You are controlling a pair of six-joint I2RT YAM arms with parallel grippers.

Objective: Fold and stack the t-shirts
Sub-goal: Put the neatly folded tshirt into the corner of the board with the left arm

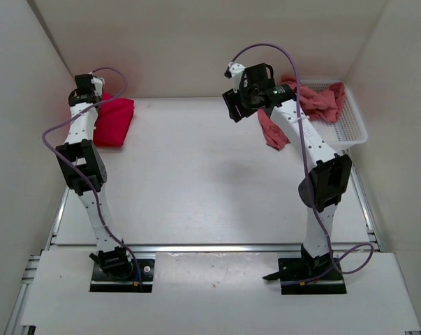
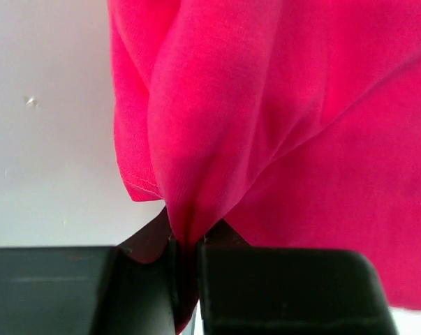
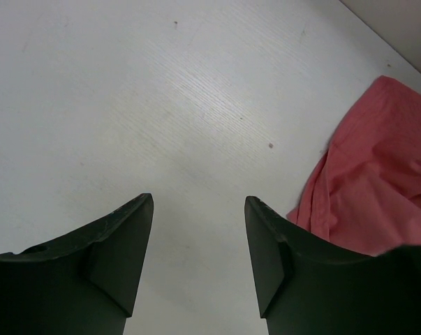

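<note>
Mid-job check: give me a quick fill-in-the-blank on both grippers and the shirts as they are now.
1. The left gripper is ___ on a fold of the crimson shirt.
2. The right gripper hangs over bare table with its jaws ___.
3. The salmon shirt drapes out of the white basket at the table's far ___ side.
Missing words: shut, open, right.

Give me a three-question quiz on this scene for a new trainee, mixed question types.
1. True or false: the right hand is shut on cloth.
2. Which hand pinches the red shirt? A) left B) right
3. Fill in: the salmon shirt spills out of the white ____.
Key: 1 false, its jaws stand open over the table. 2 A, the left hand. 3 basket.
</note>
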